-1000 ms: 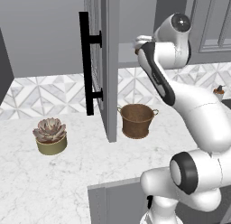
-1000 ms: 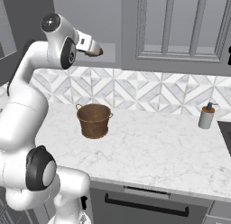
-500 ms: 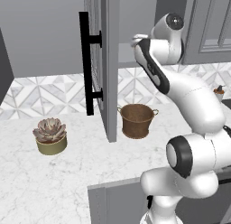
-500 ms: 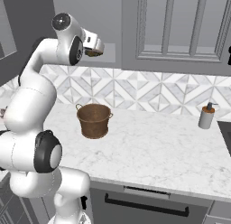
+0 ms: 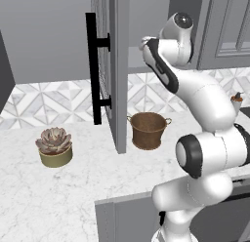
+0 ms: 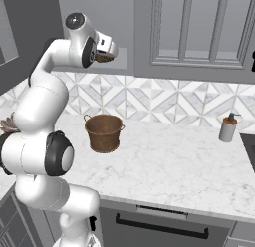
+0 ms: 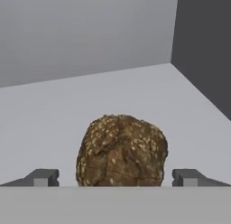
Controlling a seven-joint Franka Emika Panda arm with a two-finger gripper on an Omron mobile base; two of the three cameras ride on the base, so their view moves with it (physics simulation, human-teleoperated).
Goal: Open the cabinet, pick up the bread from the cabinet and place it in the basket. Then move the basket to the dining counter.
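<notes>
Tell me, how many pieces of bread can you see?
1. The bread sits on the cabinet shelf, between the open fingers of the hand. More could be hidden deeper in the cabinet.

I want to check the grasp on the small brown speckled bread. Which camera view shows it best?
The hand view: the small brown speckled bread sits large and centred on the grey cabinet shelf, between the two dark fingers, which stand apart. The right base view shows a brown sliver at the gripper. In the left base view I cannot make it out.
</notes>
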